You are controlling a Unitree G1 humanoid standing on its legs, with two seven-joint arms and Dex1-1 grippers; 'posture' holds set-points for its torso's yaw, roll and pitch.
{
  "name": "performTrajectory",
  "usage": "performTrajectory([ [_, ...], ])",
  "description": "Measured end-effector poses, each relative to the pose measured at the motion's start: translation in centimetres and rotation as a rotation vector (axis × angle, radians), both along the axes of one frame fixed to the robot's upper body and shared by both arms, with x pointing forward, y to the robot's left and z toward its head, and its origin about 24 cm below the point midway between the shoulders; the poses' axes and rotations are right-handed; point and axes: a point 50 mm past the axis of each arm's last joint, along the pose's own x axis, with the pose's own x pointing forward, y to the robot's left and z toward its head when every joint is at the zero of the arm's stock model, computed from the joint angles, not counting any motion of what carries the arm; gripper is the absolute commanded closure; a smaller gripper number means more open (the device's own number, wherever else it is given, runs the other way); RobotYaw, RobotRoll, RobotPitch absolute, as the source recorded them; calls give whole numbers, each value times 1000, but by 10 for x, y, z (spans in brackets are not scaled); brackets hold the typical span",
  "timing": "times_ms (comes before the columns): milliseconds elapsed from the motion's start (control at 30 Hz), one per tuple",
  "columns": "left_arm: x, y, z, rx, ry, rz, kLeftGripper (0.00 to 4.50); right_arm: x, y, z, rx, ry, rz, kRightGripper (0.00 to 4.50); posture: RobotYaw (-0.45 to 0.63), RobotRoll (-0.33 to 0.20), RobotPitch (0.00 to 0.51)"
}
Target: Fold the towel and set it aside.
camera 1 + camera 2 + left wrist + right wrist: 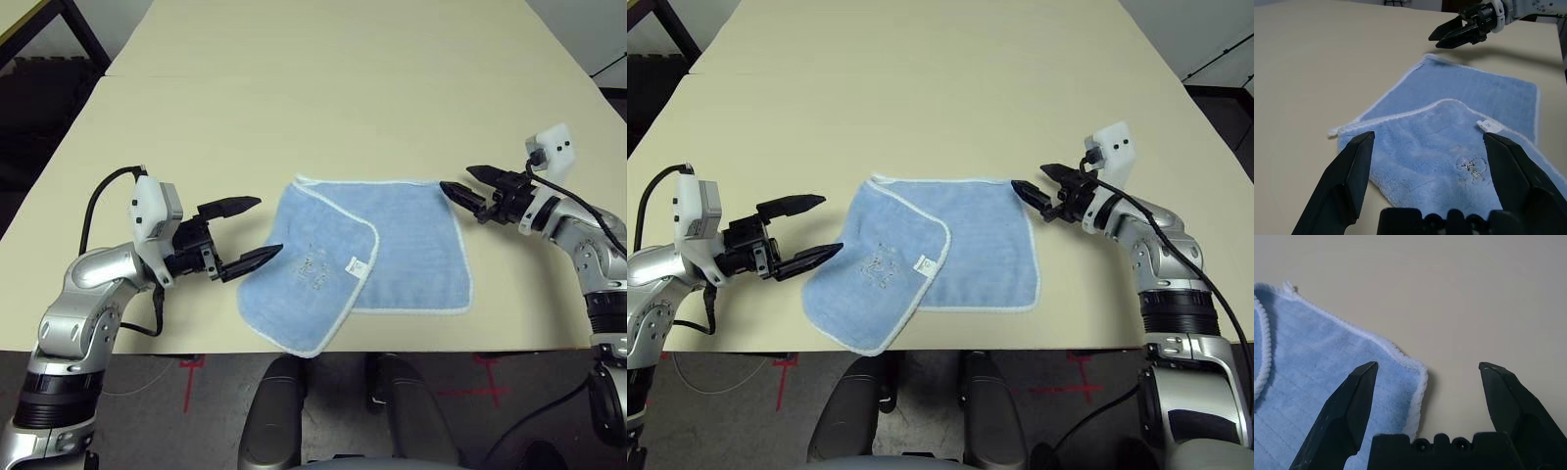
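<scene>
Left eye view: I see the towel [392, 245] lying half-folded on the desk [323, 88], my left end effector [251, 231] and right end effector [468, 184] both released, empty, beside its edges.

We see the towel [392, 259] as soft, fuzzy terry cloth with a raised white stitched rim, its folded flap at seven o'clock carrying a small smooth fabric tag [360, 263]. The table [323, 88] looks matt and smooth. Both grippers, left [250, 230] and right [462, 183], have black, faintly glossy plastic-looking fingers; the forearms shine like brushed metal.
</scene>
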Motion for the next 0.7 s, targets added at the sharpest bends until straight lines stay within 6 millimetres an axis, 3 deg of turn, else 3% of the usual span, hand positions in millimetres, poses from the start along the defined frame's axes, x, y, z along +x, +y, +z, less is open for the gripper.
performTrajectory([
  [367,-2,-3,6,-9,-80,-41,0,2,8,-8,-5,149,91,14,74,0,208],
  [700,-3,-2,3,0,-77,-35,0,19,-5,-13,-73,164,-13,14,92,0,213],
])
